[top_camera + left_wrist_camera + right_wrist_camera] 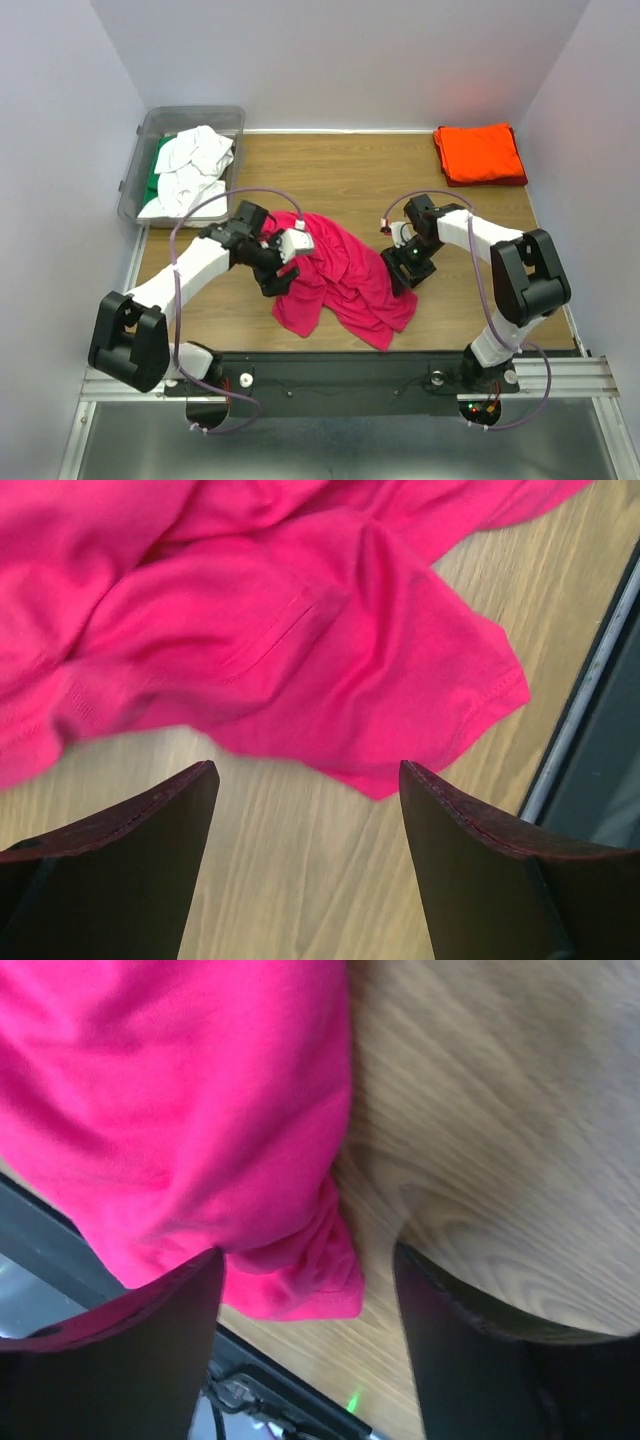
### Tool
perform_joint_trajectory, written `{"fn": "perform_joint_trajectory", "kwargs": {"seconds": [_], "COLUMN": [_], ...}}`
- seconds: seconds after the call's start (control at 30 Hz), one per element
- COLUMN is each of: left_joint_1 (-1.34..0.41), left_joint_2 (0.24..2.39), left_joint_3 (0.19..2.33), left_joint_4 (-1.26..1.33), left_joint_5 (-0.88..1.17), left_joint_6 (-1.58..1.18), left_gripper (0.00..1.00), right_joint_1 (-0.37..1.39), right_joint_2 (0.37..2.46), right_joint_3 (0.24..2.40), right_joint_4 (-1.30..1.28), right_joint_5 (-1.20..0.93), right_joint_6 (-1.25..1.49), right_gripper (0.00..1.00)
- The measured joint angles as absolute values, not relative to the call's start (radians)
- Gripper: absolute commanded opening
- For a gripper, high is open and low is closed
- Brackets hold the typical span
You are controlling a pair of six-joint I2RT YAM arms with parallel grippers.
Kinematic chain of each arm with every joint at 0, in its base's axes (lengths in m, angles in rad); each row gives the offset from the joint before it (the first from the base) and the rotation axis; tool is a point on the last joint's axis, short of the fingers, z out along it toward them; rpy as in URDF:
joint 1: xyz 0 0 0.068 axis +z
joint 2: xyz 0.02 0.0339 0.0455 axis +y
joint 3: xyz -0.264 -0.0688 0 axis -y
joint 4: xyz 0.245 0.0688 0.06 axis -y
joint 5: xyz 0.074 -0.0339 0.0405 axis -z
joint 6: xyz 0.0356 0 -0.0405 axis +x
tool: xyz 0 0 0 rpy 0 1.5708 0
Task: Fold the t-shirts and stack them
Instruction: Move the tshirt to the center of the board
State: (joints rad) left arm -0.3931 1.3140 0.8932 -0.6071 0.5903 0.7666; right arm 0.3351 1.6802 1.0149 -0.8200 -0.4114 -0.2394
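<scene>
The wooden surface (350,170) is a broad rectangle of pale brown board with a fine straight grain.

Near its front middle lies the magenta-pink t-shirt (345,275). It is a soft, matte knit, crumpled into loose folds, and one lobe trails toward the near edge. In the left wrist view a rounded flap with a stitched hem rests flat on the wood.

Two arms reach in from the near edge, the left arm (200,262) and the right arm (480,235). Both have smooth white shells with black joints, and they flank the shirt on either side.

In the far left corner stands the clear grey plastic bin (190,112), rectangular with rounded corners. It holds rumpled white t-shirts (195,165) over a green t-shirt (160,165).

In the far right corner sits the orange-red t-shirt (480,152), folded into a neat, flat square.

The left jaws are dark, wedge-shaped and spread wide just above bare wood. Nothing is between them, and the shirt's hem lies just beyond their tips.

The right jaws also stand spread, at the shirt's right edge. A bunched corner of magenta cloth lies between them by one finger, unpinched.
</scene>
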Motion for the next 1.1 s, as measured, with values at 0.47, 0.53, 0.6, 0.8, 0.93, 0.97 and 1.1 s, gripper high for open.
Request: {"fn": "perform_joint_trajectory", "kwargs": {"seconds": [0.47, 0.53, 0.6, 0.8, 0.93, 0.97, 1.1], "left_joint_1": [-0.61, -0.596, -0.547, -0.453, -0.425, -0.398, -0.3], "left_joint_2": [1.474, 1.46, 1.414, 1.267, 1.289, 1.303, 1.343], "left_joint_3": [0.776, 0.775, 0.774, 0.773, 0.775, 0.787, 0.882], "left_joint_4": [-0.376, -0.402, -0.466, -0.613, -0.673, -0.705, -0.796], "left_joint_5": [0.305, 0.295, 0.279, 0.227, 0.221, 0.226, 0.246], "left_joint_6": [0.765, 0.79, 0.832, 0.972, 1.031, 1.039, 1.073], "left_gripper": [0.0, 0.0, 0.0, 0.0, 0.37, 0.47, 0.52], "right_joint_1": [0.272, 0.199, 0.129, 0.04, 0.05, 0.057, 0.06], "right_joint_2": [1.784, 1.788, 1.789, 1.805, 1.832, 1.835, 1.817], "right_joint_3": [1.11, 1.155, 1.204, 1.331, 1.382, 1.391, 1.396], "right_joint_4": [-0.864, -0.86, -0.858, -0.858, -0.863, -0.866, -0.886], "right_joint_5": [-0.297, -0.261, -0.224, -0.145, -0.141, -0.139, -0.128], "right_joint_6": [-0.214, -0.228, -0.242, -0.286, -0.294, -0.296, -0.319], "right_gripper": [0.01, 0.01, 0.01, 0.01, 0.3, 0.37, 0.59]}}
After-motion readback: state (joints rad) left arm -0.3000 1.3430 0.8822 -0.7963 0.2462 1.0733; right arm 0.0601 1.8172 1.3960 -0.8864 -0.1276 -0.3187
